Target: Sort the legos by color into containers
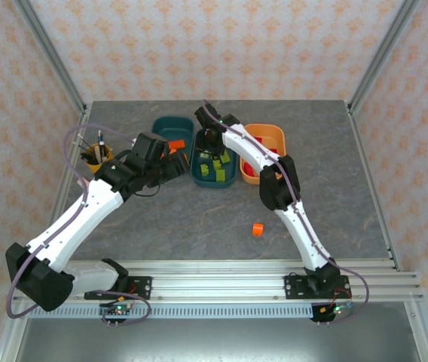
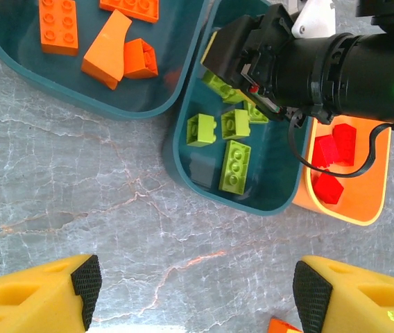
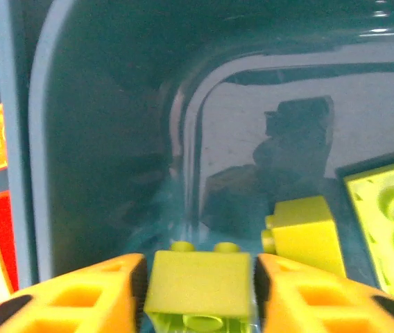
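Bracketing a glossy lime brick (image 3: 197,288), right gripper (image 3: 197,274), hold unclear; left gripper (image 2: 198,288) spread wide

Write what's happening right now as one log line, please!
right fingers: green brick between them, over middle tub | left fingers: open, empty, above table | loose: orange brick on table

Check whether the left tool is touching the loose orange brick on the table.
Apart. The top external view shows a wide stretch of bare table between the left tool and the orange brick.
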